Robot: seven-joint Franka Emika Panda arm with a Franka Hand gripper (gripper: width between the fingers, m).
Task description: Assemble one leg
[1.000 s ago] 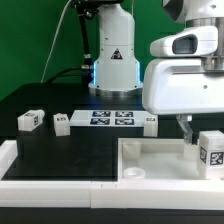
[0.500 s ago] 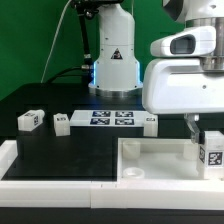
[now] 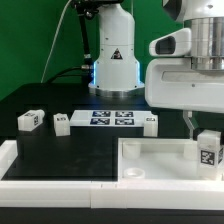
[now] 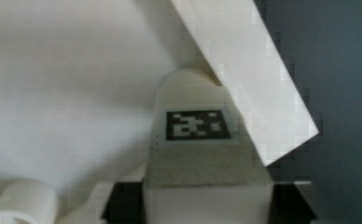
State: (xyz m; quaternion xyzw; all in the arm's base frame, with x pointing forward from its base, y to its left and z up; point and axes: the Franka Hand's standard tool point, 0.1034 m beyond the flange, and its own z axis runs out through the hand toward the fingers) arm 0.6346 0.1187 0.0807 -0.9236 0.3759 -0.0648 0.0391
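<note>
My gripper (image 3: 197, 130) is shut on a white leg (image 3: 208, 152) with a black-and-white tag and holds it over the right side of the large white tabletop (image 3: 150, 160). In the wrist view the leg (image 4: 203, 130) sits between my dark fingers (image 4: 130, 200), its tip near the tabletop's raised rim (image 4: 249, 70). Three more legs lie on the black table: one at the exterior view's left (image 3: 30, 120), one beside it (image 3: 61, 123) and one right of the marker board (image 3: 149, 122).
The marker board (image 3: 108, 119) lies at mid table in front of the robot base (image 3: 115, 60). A white frame (image 3: 50, 170) borders the front left of the table.
My gripper has stayed at about the same height, and the leg in it has turned a little, so its tag now faces more toward the exterior view's left.
</note>
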